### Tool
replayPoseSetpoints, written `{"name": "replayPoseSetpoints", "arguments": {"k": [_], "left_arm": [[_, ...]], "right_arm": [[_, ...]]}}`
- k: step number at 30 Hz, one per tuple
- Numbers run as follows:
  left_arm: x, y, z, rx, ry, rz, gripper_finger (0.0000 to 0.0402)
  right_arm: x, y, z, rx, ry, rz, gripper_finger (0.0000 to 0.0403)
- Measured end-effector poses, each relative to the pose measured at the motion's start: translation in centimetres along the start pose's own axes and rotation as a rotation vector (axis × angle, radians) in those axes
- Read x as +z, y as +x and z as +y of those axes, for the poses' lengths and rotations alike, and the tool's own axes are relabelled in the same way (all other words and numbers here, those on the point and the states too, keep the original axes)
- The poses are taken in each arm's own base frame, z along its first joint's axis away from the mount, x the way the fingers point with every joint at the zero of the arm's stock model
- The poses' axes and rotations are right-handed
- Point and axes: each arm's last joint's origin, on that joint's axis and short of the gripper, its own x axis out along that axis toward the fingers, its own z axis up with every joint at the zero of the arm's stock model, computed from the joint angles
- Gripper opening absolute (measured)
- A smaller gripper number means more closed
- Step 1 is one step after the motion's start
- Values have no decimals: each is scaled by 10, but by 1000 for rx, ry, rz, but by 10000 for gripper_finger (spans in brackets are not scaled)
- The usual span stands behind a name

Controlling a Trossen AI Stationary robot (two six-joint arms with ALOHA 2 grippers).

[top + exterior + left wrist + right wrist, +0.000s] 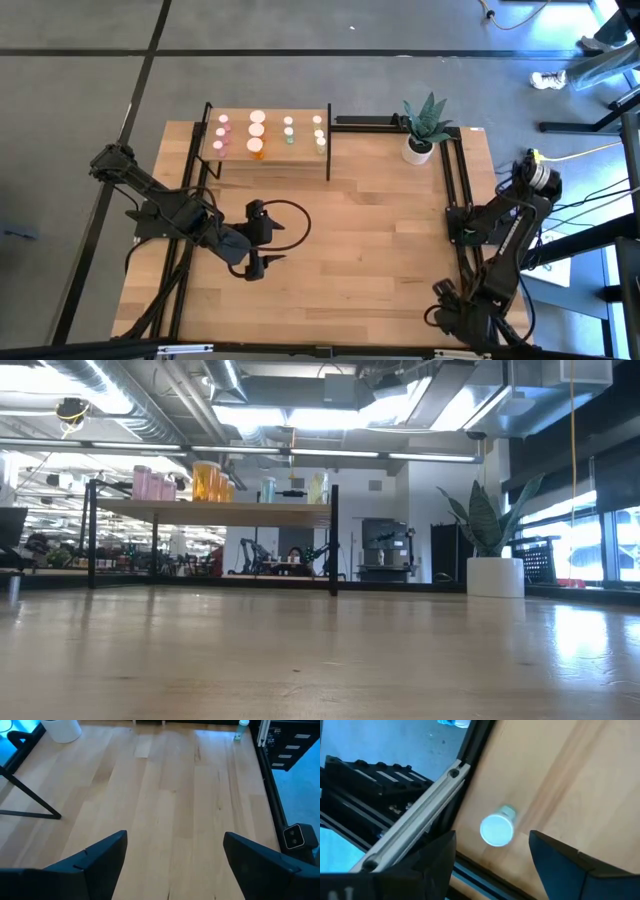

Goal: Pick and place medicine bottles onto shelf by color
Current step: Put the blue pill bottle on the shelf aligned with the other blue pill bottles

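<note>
High view: shelf (268, 160) already carries pink, orange, green and yellowish bottles (256, 135). One green bottle (497, 828) remains on your surface beneath the open, empty right end effector (492, 847); left end effector (174, 854) also open, idle.

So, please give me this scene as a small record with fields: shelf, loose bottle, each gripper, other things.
shelf: the shelf carries pink, orange, green and yellowish medicine bottles, grouped by color
loose bottle: one white-capped bottle stands on the table near its edge rail
right gripper: right gripper open, above that bottle
left gripper: left gripper open, empty, over bare table
other: plant pot at far right corner
</note>
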Motion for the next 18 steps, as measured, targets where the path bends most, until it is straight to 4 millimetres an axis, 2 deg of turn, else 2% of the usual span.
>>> {"name": "replayPoseSetpoints", "arguments": {"k": [5, 18], "left_arm": [[0, 0, 0, 0, 0, 0, 323], [0, 0, 0, -1, -5, 0, 326]], "right_arm": [[-3, 10, 5, -29, -23, 5, 252], [-3, 31, 3, -114, 4, 30, 252]]}}
